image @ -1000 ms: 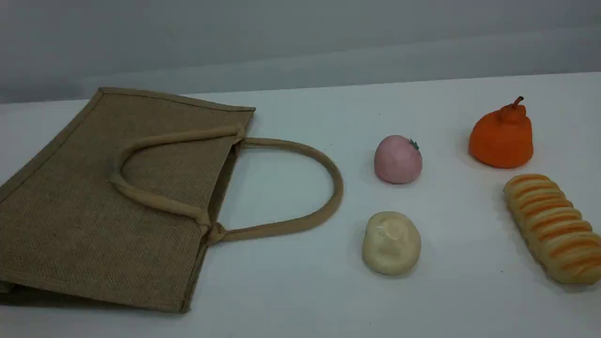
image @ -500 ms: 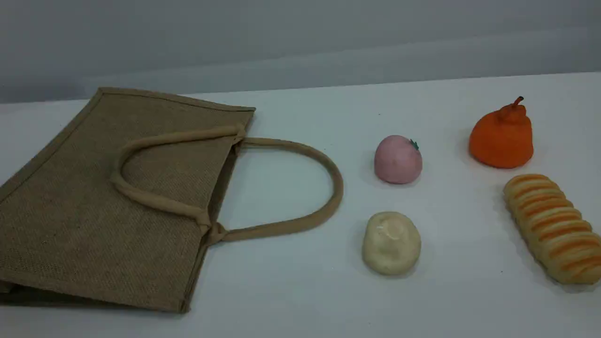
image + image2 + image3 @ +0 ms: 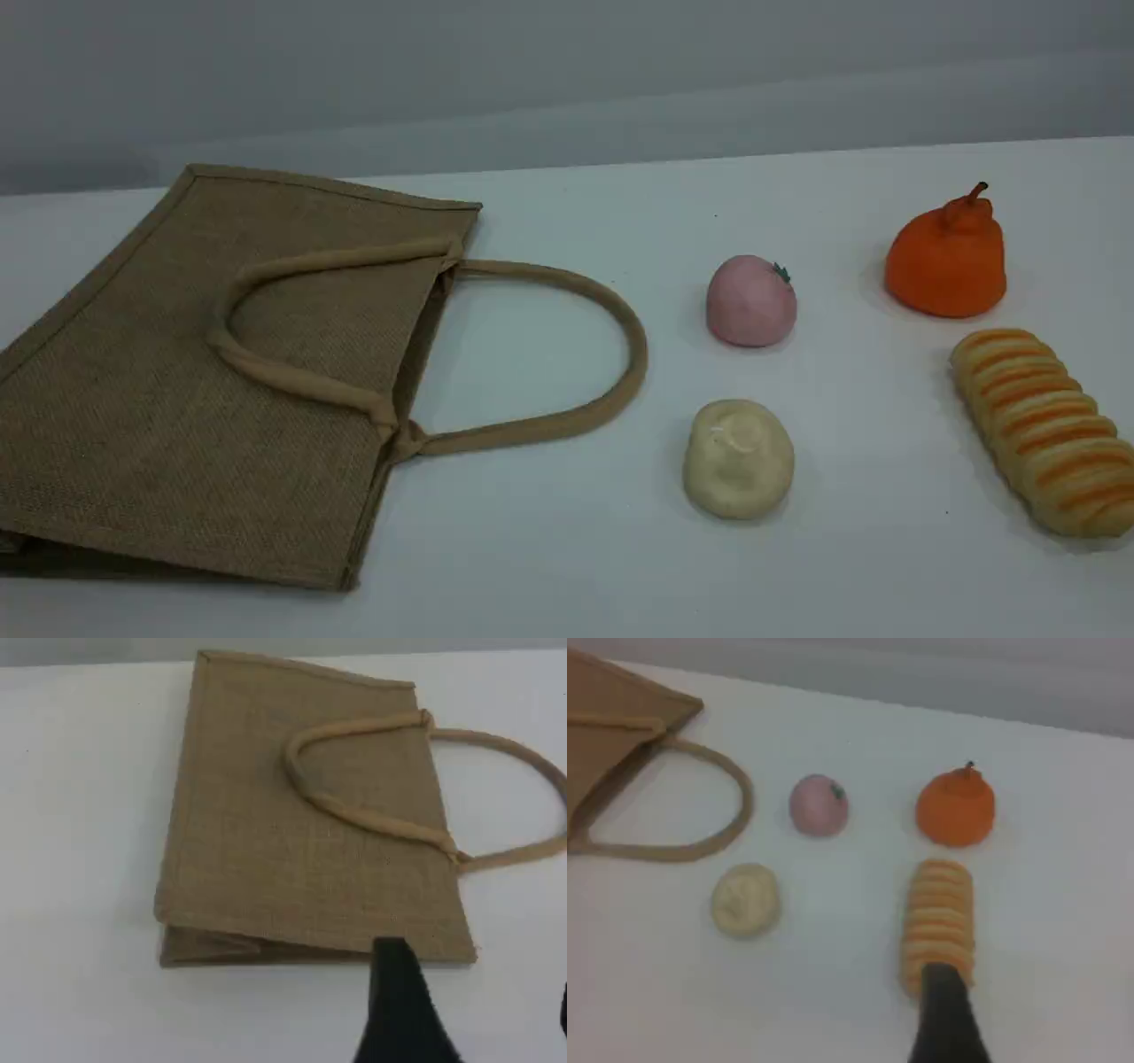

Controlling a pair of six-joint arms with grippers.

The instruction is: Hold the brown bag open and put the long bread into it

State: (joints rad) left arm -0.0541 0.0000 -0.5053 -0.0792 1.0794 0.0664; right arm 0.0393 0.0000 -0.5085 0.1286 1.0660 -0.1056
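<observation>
Lying flat on the white table [image 3: 549,558], the brown bag [image 3: 177,425] fills the left of the scene view, its mouth turned to the right. One handle [image 3: 292,379] is folded back onto the upper panel; the other handle [image 3: 636,354] loops out onto the bare tabletop. Right of that loop sit a pink round fruit [image 3: 750,301] and, nearer the camera, a cream lump [image 3: 738,458]. The orange pear-shaped fruit [image 3: 946,261] stands farther right. Just in front of it, the long bread [image 3: 1041,431] lies on the table at the right edge, well apart from the bag.

From the left wrist view, the bag is seen from above, closed and flat, with the mouth to the right. The left gripper [image 3: 478,992] has its fingers spread with only table between them — one dark fingertip [image 3: 399,1001] overlaps the bag's near edge, and a sliver of the other shows at the right border. That fingertip does not touch the bag.

In the right wrist view, the bread lies lengthwise straight ahead, its near end behind the single dark fingertip of the right gripper [image 3: 946,992]. The second finger is out of frame, but the gripper is open. The orange fruit sits just beyond the bread, with the pink fruit, the cream lump and a corner of the bag off to the left.
</observation>
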